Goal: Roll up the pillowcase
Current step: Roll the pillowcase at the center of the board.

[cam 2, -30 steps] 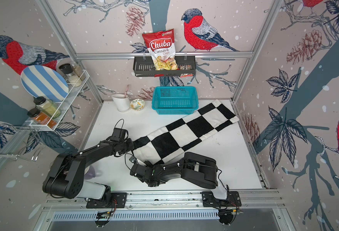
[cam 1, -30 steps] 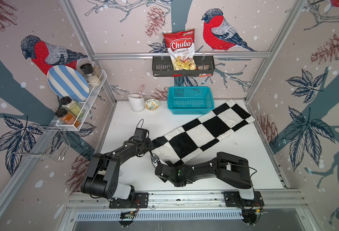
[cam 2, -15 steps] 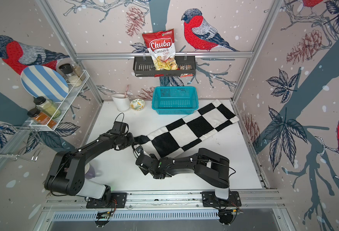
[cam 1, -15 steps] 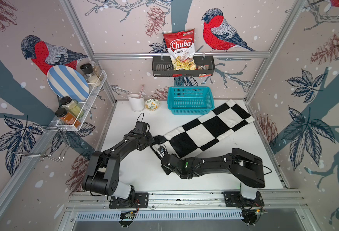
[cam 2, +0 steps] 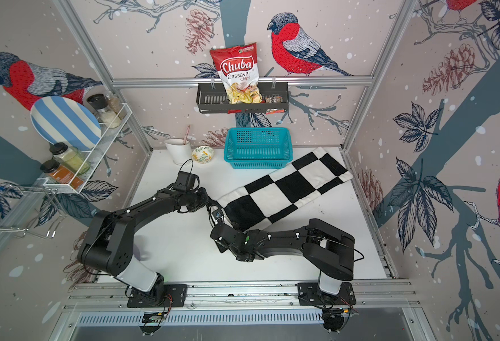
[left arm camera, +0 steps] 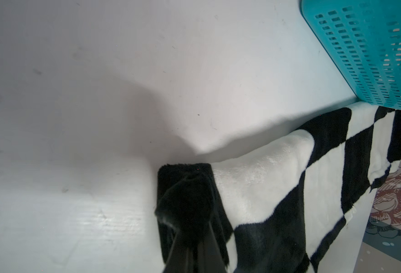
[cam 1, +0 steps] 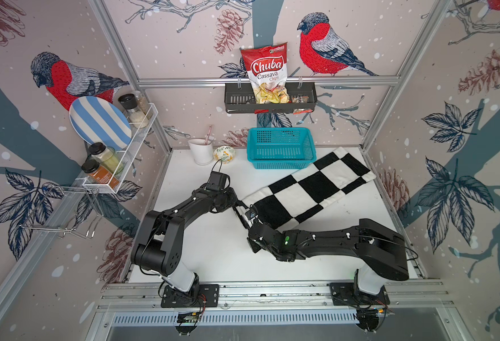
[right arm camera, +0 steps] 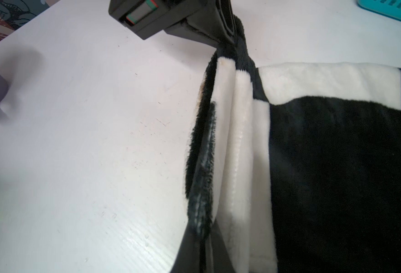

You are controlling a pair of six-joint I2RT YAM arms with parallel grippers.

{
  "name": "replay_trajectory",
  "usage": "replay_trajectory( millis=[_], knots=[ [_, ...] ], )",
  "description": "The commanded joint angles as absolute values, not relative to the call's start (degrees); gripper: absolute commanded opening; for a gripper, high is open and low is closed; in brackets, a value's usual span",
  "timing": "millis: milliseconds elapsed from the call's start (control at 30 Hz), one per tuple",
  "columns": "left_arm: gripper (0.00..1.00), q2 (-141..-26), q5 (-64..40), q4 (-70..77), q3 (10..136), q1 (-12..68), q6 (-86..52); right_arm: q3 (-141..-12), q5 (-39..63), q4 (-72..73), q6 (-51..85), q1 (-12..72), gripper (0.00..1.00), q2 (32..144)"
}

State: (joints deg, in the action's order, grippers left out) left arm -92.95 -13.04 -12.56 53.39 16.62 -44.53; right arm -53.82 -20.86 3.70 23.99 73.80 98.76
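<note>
The pillowcase [cam 1: 310,189] [cam 2: 284,189], a black-and-white checkerboard strip, lies slantwise across the white table, from its middle to the far right corner. My left gripper [cam 1: 238,203] [cam 2: 213,203] is shut on the black corner of its near end [left arm camera: 187,236]. Close beside it, my right gripper [cam 1: 250,217] [cam 2: 219,215] is shut on the same end's edge [right arm camera: 201,238]. That end is bunched and raised a little off the table, its layers folded together [right arm camera: 232,141]. The left gripper's fingers [right arm camera: 227,30] show in the right wrist view, pinching black fabric.
A teal basket [cam 1: 281,147] stands at the back, touching the pillowcase's far edge [left arm camera: 369,54]. A white cup [cam 1: 201,150] and a small bowl [cam 1: 224,154] sit left of it. A spice shelf [cam 1: 119,153] hangs on the left wall, a chips rack [cam 1: 269,97] on the back wall.
The left jaws have closed on the pillowcase corner. Both grippers have carried the near end away from the table's front, toward the far right, shortening the flat stretch of fabric.
</note>
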Motion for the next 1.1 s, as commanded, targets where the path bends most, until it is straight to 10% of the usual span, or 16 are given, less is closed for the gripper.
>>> replay_trajectory(
  millis=[0, 233, 467, 1067],
  knots=[
    [0.00, -95.96, -12.21, -7.58, 54.04, 16.70, -43.62, -53.01, -20.67, 2.02, 25.39, 73.08, 0.00, 100.34],
    [0.00, -100.70, -12.39, -5.27, 54.43, 16.71, -40.18, -52.85, -16.48, 5.14, 27.09, 72.01, 0.00, 106.45],
    [0.84, -94.25, -11.09, -9.97, 54.77, 16.70, -35.96, -51.01, -14.94, 6.88, 30.19, 70.33, 0.00, 106.19],
    [0.72, -90.60, -21.64, 3.50, 40.76, 16.04, -44.27, -50.39, -16.63, 5.47, 29.27, 69.76, 0.00, 104.77]
  ],
)
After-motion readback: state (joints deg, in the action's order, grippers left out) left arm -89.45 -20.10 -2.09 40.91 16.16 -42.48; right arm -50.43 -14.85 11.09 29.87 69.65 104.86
